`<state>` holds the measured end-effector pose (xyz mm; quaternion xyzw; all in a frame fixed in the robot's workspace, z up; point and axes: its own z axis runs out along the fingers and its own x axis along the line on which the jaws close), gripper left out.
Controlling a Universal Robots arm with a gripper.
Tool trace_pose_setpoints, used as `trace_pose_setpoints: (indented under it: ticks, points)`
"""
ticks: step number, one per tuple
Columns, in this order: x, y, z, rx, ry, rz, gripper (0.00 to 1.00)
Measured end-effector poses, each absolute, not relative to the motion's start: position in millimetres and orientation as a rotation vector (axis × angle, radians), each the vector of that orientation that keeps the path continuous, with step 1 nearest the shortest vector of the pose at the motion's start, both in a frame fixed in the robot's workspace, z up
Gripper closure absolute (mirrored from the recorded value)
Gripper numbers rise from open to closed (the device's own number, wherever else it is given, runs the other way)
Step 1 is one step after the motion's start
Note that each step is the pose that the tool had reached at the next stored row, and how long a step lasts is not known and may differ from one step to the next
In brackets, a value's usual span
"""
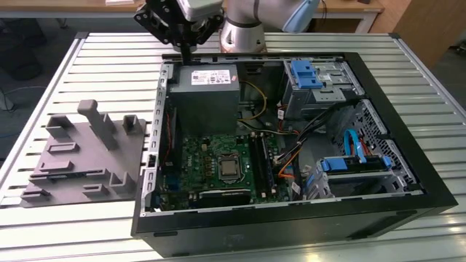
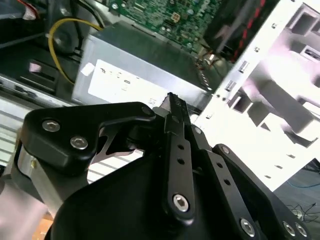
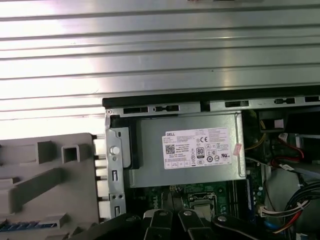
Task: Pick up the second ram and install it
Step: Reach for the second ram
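Note:
My gripper (image 1: 187, 56) hangs over the far rim of the open computer case (image 1: 378, 202), just beyond the grey power supply (image 1: 206, 90). In the second wrist view its black fingers (image 2: 173, 107) are pressed together, and I see nothing between them. The second ram is out of view or hidden. On the case floor lies the green motherboard (image 1: 196, 164) with its CPU socket (image 1: 229, 167), and the long black memory slots (image 1: 261, 164) run beside the socket on the exterior view's right. The gripper is well away from those slots.
A grey parts fixture (image 1: 80, 158) with upright posts stands on the slatted metal table (image 1: 87, 60), at the exterior view's left of the case. Blue drive bays (image 1: 309, 76) and loose cables (image 1: 291, 142) crowd the case's right half. The power supply (image 3: 187, 150) sits under the wrist.

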<state>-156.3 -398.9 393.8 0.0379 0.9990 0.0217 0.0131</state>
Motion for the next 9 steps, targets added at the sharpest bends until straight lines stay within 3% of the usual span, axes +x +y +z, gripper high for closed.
trace_pose_setpoints:
  ticks: [9]
  points:
    - [-187, -399, 394, 0.118, 3.112, 0.068, 0.90]
